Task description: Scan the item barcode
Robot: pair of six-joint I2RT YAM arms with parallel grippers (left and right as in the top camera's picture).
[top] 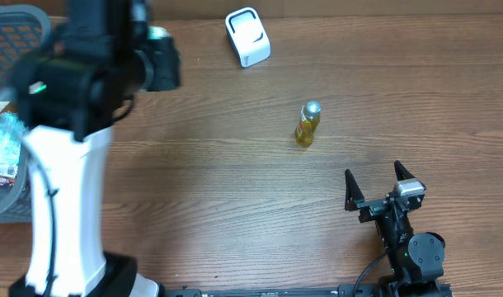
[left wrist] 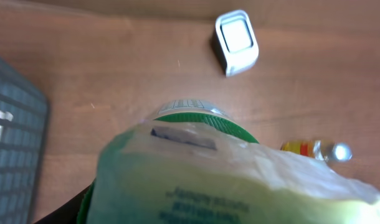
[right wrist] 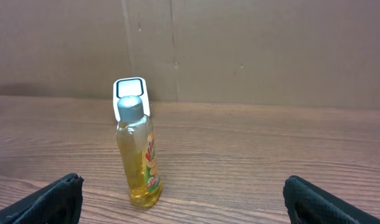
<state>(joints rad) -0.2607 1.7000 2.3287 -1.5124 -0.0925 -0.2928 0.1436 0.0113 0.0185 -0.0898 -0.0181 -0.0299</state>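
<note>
Checking left jaws first: the fingers are hidden behind the load in the left wrist view. A soft packet [left wrist: 227, 180] with a green rim and pale crinkled film hangs right under that camera, clear of the bench [left wrist: 115, 74], so I read them as pinching the packet. Right jaws are spread wide and empty, low at the near edge of the bench, right of the middle.

The packet sits aloft over the far-left part of the bench, between the grey basket [left wrist: 12, 143] at the left edge and the white scanner [left wrist: 238, 40] by the far edge. It is mostly hidden from overhead because the left arm [top: 66, 190] covers it. A yellow bottle [top: 307, 124] stands upright mid-bench, nearer than the scanner and to its right.

Risks, as judged:
- Barcode not identifiable. The dark patch [left wrist: 184, 138] and the print on the film are blurred. If the code faces away from the scanner window, there will be no read.
- Film is floppy and shiny. A fold or glare across the code would spoil the read.
- The packet is limp. A quick swing could let it slip, or it could sag onto the scanner and shove it.
- Overshoot to the right would tip the bottle.
</note>
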